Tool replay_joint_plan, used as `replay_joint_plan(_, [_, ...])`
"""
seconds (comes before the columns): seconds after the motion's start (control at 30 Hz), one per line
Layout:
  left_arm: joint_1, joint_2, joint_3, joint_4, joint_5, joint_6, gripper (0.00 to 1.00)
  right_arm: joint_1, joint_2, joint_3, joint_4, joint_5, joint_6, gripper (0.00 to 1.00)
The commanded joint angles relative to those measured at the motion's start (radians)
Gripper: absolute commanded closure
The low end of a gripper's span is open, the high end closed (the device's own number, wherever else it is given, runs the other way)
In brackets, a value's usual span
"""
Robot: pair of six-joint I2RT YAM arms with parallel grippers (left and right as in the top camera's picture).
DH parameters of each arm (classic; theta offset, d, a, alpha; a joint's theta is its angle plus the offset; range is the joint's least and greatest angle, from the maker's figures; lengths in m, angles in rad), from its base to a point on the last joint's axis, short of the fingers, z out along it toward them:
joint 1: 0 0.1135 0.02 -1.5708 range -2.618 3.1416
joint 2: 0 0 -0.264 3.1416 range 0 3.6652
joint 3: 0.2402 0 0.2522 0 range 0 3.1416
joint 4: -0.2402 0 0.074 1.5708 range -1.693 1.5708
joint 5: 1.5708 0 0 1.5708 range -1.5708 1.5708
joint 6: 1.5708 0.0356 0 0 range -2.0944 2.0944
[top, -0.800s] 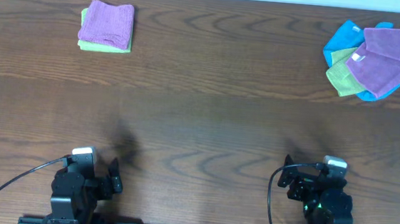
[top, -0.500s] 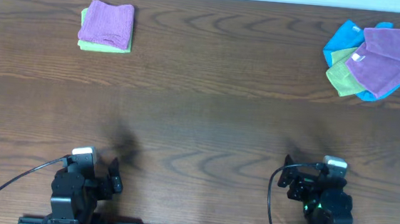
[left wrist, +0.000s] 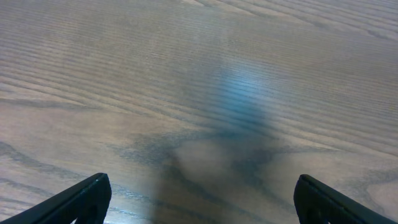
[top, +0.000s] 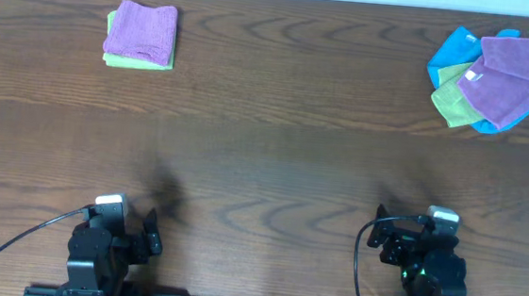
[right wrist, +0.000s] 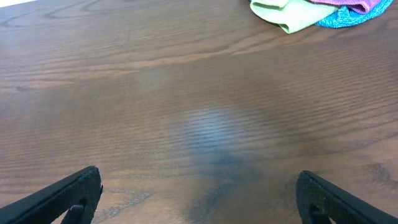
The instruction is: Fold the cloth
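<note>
At far right of the worktop (top: 272, 168), the cloth (top: 514, 78) is draped atop a blue-and-green pile (top: 453, 64), unreached, since the left end effector (left wrist: 202, 190) and right end effector (right wrist: 199, 183) are parked near-side, spread wide and empty.

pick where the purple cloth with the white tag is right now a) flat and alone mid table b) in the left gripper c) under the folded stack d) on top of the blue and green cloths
D: the cloth with its white tag lies draped over the blue cloth and the green cloth at the table's far right, while the left gripper and the right gripper are open and hold nothing.
</note>
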Motion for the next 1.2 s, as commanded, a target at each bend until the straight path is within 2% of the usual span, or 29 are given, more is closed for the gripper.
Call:
replay_joint_plan(0.0, [0.001,-0.009,-0.037,-0.035,-0.005,0.025,0.05,-0.003,-0.005,-0.004,-0.001,-0.004,0.012,0.01])
replay_joint_plan(0.47, [0.001,-0.009,-0.037,-0.035,-0.005,0.025,0.05,-0.003,-0.005,-0.004,-0.001,-0.004,0.012,0.01])
replay_joint_plan(0.67, [0.001,-0.009,-0.037,-0.035,-0.005,0.025,0.05,-0.003,-0.005,-0.003,0.031,0.093,0.013,0.01])
replay_joint_plan(0.83, [0.001,-0.009,-0.037,-0.035,-0.005,0.025,0.05,-0.003,-0.005,0.003,0.008,-0.122,0.079,0.01])
replay_joint_plan(0.93, [0.001,-0.009,-0.037,-0.035,-0.005,0.025,0.05,-0.003,-0.005,0.021,0.019,-0.159,0.142,0.01])
replay_joint_plan(1.07, [0.001,-0.009,-0.037,-0.035,-0.005,0.025,0.05,-0.003,0.012,0.102,0.011,-0.106,0.105,0.01])
replay_joint_plan(1.17, [0.001,-0.009,-0.037,-0.035,-0.005,0.025,0.05,-0.003,0.102,0.223,-0.052,0.055,0.096,0.01])
